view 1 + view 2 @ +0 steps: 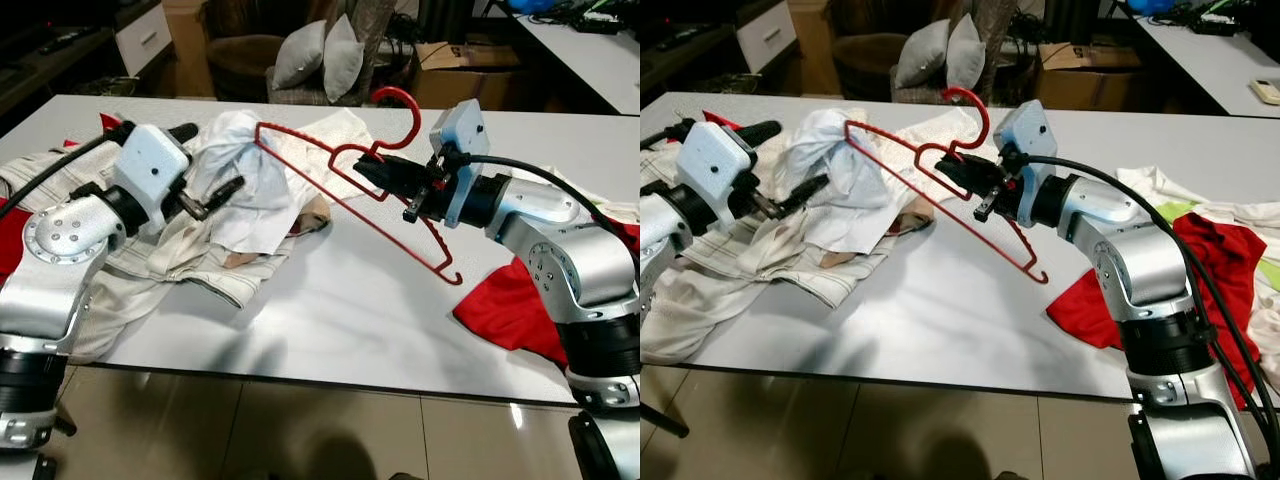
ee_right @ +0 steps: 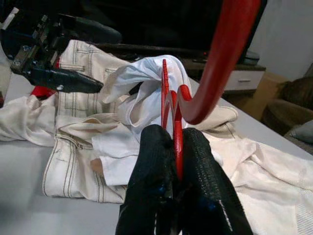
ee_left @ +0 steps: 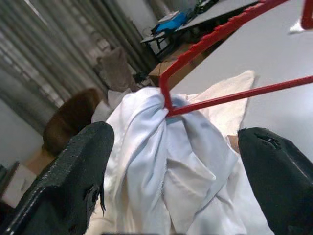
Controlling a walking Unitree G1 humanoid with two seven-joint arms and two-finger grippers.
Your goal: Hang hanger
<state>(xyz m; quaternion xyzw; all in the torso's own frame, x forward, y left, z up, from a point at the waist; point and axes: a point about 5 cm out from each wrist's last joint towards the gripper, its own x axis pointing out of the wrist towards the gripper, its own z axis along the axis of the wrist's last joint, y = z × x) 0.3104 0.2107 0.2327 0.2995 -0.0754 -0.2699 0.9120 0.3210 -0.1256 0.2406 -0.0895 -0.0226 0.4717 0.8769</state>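
The right hand is pinched tight on the thin red plastic hanger, just under its hook, and holds it up over the white tabletop. The hanger's far corner pokes into a crumpled white shirt. The left hand is wide open beside that shirt, holding nothing. A red cloth lies under the right arm.

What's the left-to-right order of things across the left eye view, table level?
Left gripper with open black fingers → crumpled white shirt snagged on the hanger's end → red plastic hanger → right gripper shut on the hanger's neck → red cloth at the white table's right edge.
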